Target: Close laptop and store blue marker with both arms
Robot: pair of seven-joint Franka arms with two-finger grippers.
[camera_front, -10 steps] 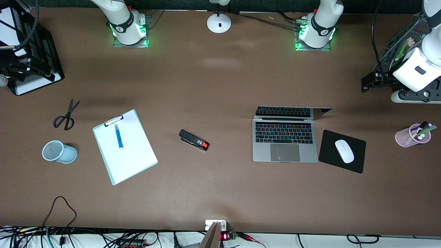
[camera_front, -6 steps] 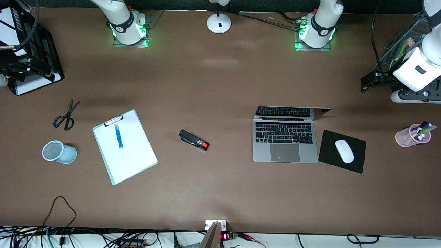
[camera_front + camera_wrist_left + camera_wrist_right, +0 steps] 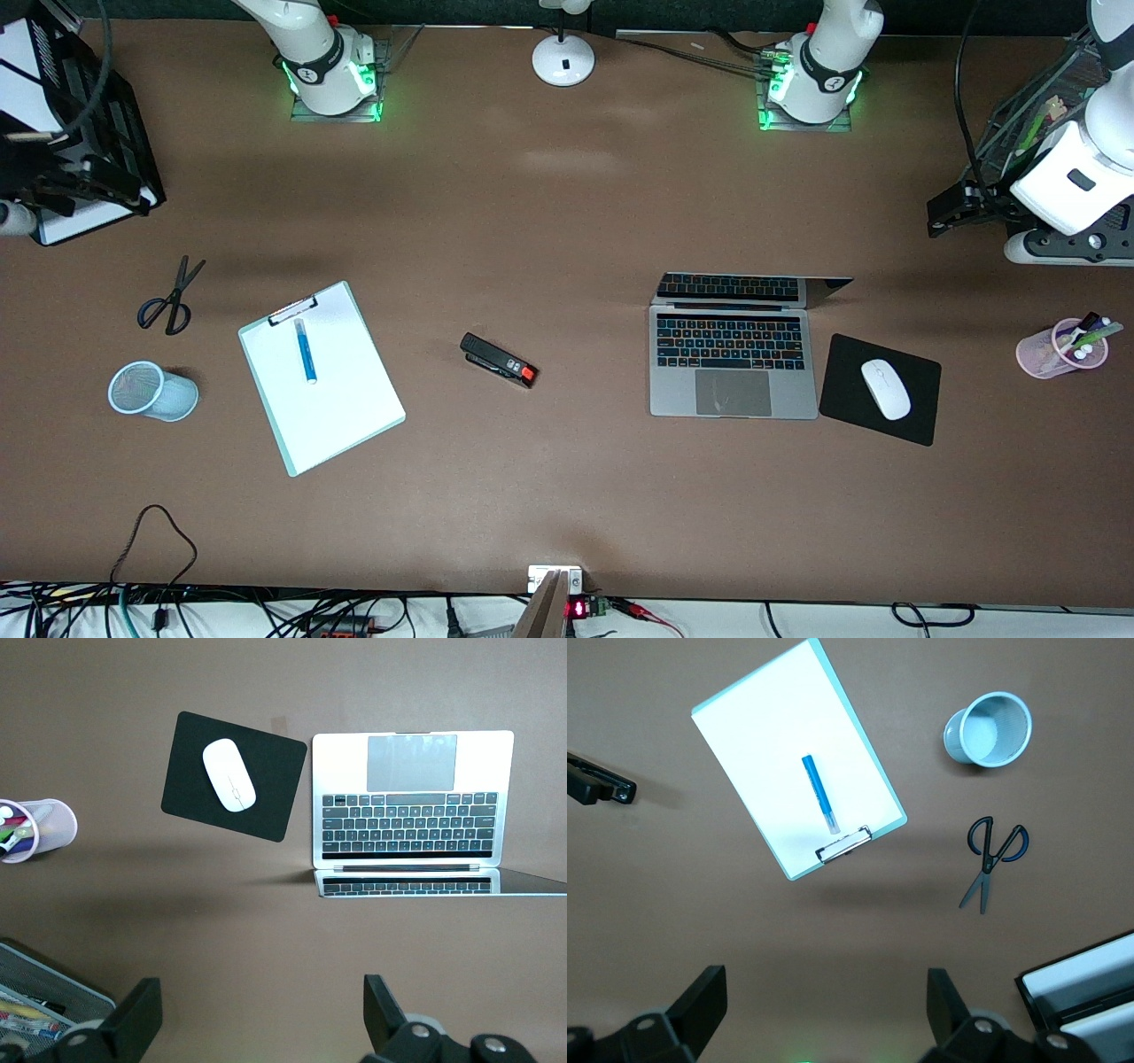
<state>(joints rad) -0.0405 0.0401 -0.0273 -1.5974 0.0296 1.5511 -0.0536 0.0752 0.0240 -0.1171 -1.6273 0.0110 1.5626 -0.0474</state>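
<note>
Nothing begun: laptop (image 3: 733,359) stands open beside the mouse pad (image 3: 880,388), marker (image 3: 304,350) lies on the clipboard (image 3: 321,377). Left gripper (image 3: 257,1028) and right gripper (image 3: 824,1019) hover released; next, each descends to its target

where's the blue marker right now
The blue marker lies on the clipboard just below its clip, toward the right arm's end of the table, between the mesh cup and stapler.
</note>
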